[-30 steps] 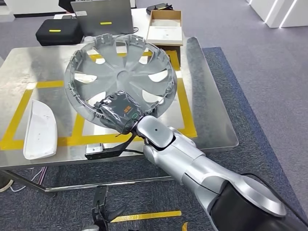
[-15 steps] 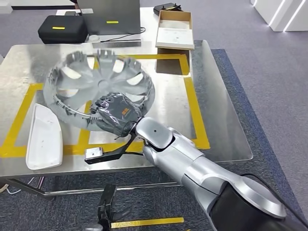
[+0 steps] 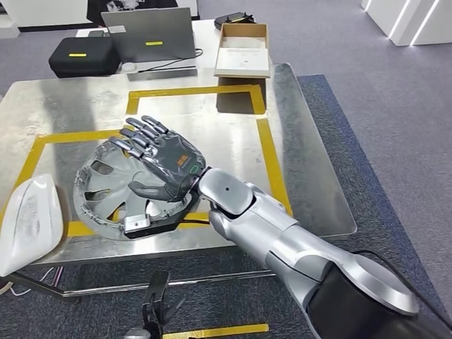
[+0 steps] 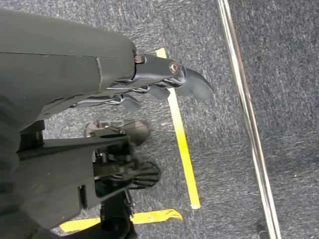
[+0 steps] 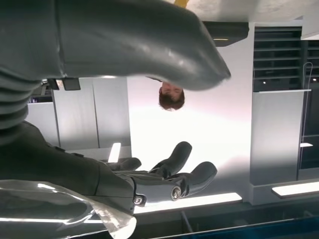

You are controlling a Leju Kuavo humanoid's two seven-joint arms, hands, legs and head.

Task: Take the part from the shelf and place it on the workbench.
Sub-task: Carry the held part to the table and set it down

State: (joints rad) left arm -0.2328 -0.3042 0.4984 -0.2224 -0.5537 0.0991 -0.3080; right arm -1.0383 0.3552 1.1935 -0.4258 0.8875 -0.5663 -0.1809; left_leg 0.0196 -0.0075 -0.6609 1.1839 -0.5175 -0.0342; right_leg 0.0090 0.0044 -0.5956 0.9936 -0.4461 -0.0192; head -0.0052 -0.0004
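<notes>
The part, a grey plastic hubcap (image 3: 99,191), lies flat on the metal workbench (image 3: 229,141), near its front left, across the yellow tape line. My right hand (image 3: 159,159) hovers just above the hubcap's near right rim, with its fingers spread and nothing in it. The right wrist view shows that hand (image 5: 161,174) with fingers stretched out, and shiny clear plastic wrap on it. My left hand (image 4: 150,84) hangs beside my body over the grey carpet, fingers loosely extended and holding nothing.
A white curved part (image 3: 27,219) lies at the workbench's front left corner. A laptop (image 3: 149,35), a black case (image 3: 80,53) and an open cardboard box (image 3: 242,49) stand on the table behind. A person (image 5: 171,94) stands far off. A metal bar (image 4: 244,114) crosses the floor.
The hubcap went from tilted in my right hand to lying flat on the workbench, further left. My right hand let go of it and spread its fingers. The camera shifted a little.
</notes>
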